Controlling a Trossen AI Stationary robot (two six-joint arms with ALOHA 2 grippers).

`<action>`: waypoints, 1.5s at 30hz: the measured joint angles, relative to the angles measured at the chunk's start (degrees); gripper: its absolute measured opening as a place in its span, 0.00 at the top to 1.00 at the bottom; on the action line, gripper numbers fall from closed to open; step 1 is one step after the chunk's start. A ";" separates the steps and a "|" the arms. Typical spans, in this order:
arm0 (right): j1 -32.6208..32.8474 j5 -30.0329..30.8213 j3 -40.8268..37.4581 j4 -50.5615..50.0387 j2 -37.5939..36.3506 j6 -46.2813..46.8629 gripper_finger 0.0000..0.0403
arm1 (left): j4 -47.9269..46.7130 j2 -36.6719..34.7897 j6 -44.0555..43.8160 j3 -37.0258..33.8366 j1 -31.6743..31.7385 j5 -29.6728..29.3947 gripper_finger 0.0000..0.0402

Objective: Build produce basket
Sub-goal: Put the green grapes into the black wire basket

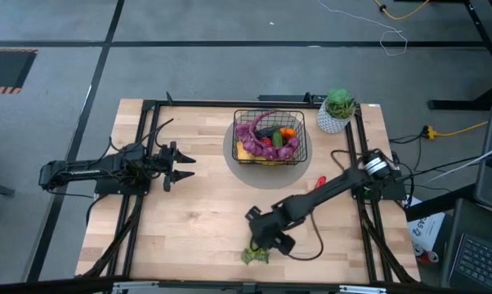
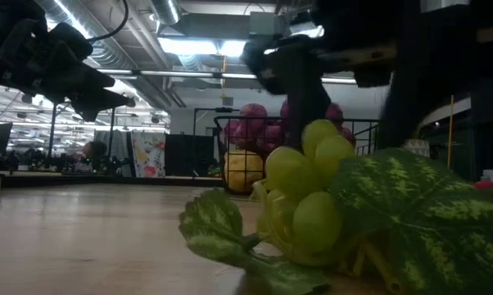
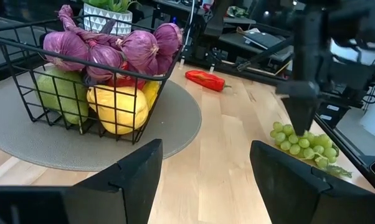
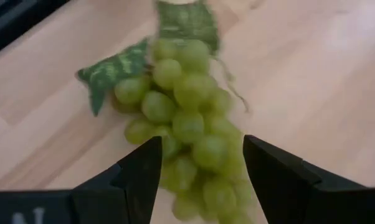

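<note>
The right gripper [image 1: 266, 239] is hanging just above the green grapes [image 4: 187, 130], its two fingers [image 4: 134, 171] standing apart and holding nothing. In the right wrist view the bunch is running lengthwise out from between those fingers, berries nearest and the leaf at the far end; whether the pads are already touching the fruit is not clear. Taking the basket [image 1: 270, 135] as landmark, the grapes are lying well away from it, at the table's near edge, and the right gripper is poised over them on the side toward the basket. The left gripper [image 1: 179, 166] is waiting open and empty beside the basket, much farther from the grapes. The basket is sitting on a grey round mat [image 1: 230, 151], already carrying purple onions [image 3: 113, 46] and other produce. A red chili [image 3: 205, 79] is lying on the table near the basket.
</note>
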 joint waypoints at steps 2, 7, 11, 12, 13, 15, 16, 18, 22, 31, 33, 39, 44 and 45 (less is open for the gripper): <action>0.01 -1.48 2.95 -2.58 2.85 -0.61 0.44 | -0.19 0.00 0.00 0.00 0.00 0.00 0.41; -1.34 -5.99 6.34 -7.30 7.66 -1.25 0.44 | -0.25 0.00 0.00 0.00 -0.02 0.00 0.41; -2.27 -5.96 6.32 -8.02 8.17 -1.10 0.46 | -0.29 0.00 0.00 0.00 0.00 0.00 0.41; -2.56 -6.22 6.31 -8.42 7.87 -1.30 0.48 | -0.30 0.00 0.00 0.00 0.00 0.00 0.41; -2.84 -6.22 6.29 -9.48 7.49 -2.10 0.51 | -0.30 0.00 0.00 0.00 0.00 0.00 0.41; -3.48 -5.68 6.13 -12.32 6.13 -3.73 0.59 | -0.33 0.00 0.00 0.00 0.00 0.00 0.41; -3.86 -5.24 6.03 -13.60 5.28 -4.33 0.64 | -0.30 0.00 0.00 0.00 -0.01 0.00 0.41; -4.84 -3.63 5.86 -15.96 3.46 -5.28 0.76 | -0.32 0.00 0.00 0.00 -0.01 0.00 0.41; -6.49 4.43 5.82 -22.54 -2.80 -5.95 0.95 | -0.32 0.00 0.00 0.00 0.00 0.00 0.41; -9.14 15.12 5.88 -31.89 -24.43 -2.89 0.99 | -0.36 0.00 0.00 0.00 0.00 0.00 0.41; -10.27 15.57 5.88 -31.84 -29.83 -2.92 0.99 | -0.36 0.00 0.00 0.00 -0.01 0.00 0.41; -16.06 18.49 5.95 -27.17 -42.38 -1.59 0.99 | -0.36 0.00 0.00 0.00 0.00 0.00 0.41; -21.66 18.99 5.95 -22.30 -46.72 1.49 0.99 | -0.36 0.00 0.00 0.00 -0.01 0.00 0.41; -22.91 18.94 5.95 -21.97 -47.04 1.58 0.99 | -0.36 0.00 0.02 0.00 0.00 0.00 0.41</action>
